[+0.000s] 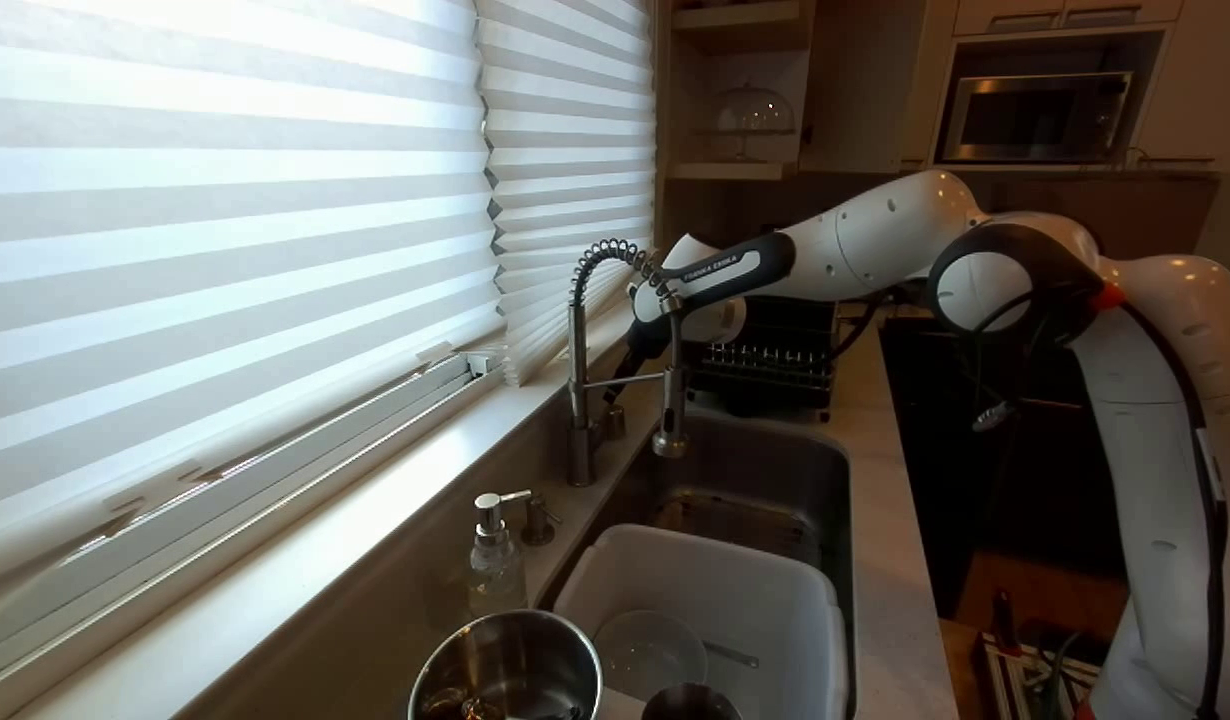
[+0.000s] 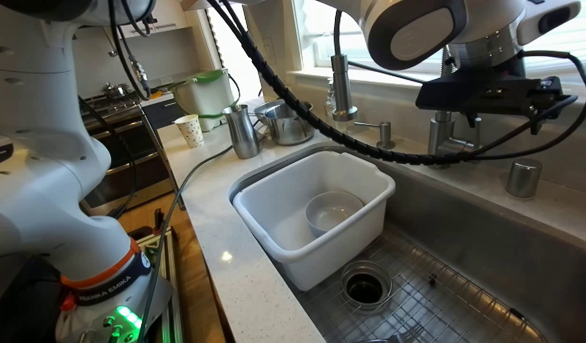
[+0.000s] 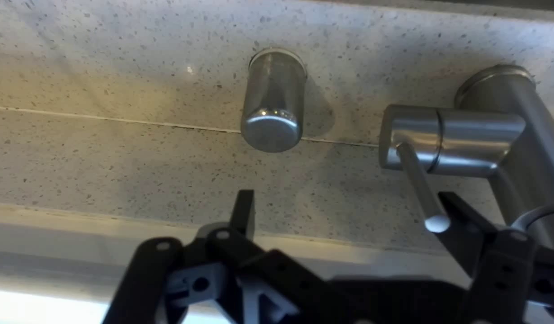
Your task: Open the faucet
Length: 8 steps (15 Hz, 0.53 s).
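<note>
The faucet [image 1: 578,350] is a tall chrome gooseneck with a coiled-spring arch, standing behind the sink. Its base [image 2: 440,133] is partly hidden by the arm's cables in an exterior view. In the wrist view the faucet body [image 3: 529,135] is at the right, with a thin lever handle [image 3: 419,184] pointing down from its side barrel. My gripper [image 3: 347,195] is open. The lever's tip lies between the fingers, close to or against the right finger; I cannot tell if they touch. The gripper also shows beside the faucet in both exterior views [image 1: 617,385] [image 2: 504,125].
A short steel cylinder [image 3: 274,103] stands beside the faucet. A white basin [image 2: 278,250] sits in the steel sink [image 2: 488,224]. A soap pump [image 2: 384,136], a glass soap bottle [image 1: 495,565] and a metal pot [image 1: 510,660] stand nearby. Blinds [image 1: 575,200] hang close behind.
</note>
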Motion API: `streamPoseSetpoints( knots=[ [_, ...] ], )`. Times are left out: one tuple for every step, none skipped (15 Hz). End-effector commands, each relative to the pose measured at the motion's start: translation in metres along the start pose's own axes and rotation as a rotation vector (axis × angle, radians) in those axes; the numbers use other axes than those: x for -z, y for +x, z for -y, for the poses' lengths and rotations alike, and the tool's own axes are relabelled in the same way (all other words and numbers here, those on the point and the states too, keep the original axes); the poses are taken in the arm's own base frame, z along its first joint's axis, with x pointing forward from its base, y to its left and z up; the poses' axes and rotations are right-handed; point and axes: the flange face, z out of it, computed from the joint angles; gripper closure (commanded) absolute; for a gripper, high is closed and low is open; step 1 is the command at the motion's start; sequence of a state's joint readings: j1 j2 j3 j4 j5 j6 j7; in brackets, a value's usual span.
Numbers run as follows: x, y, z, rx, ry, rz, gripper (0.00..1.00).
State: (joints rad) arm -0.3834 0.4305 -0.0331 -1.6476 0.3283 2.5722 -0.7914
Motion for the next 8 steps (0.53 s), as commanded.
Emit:
streamPoseSetpoints(
  knots=[
    [-0.005, -0.003, -0.019, 0.012, -0.027, 0.008, 0.0],
    [-0.006, -0.003, -0.022, 0.01, -0.032, 0.009, 0.0],
    [-0.007, -0.004, -0.025, 0.009, -0.036, 0.009, 0.0],
    [-0.008, -0.004, -0.028, 0.005, -0.039, 0.01, 0.0],
    [-0.009, -0.005, -0.03, 0.002, -0.039, 0.01, 0.0],
    [-0.01, -0.005, -0.032, -0.002, -0.041, 0.01, 0.0],
    [-0.007, -0.004, -0.033, -0.01, -0.036, 0.01, 0.0],
    [-0.007, -0.004, -0.034, -0.014, -0.031, 0.01, 0.0]
  ],
)
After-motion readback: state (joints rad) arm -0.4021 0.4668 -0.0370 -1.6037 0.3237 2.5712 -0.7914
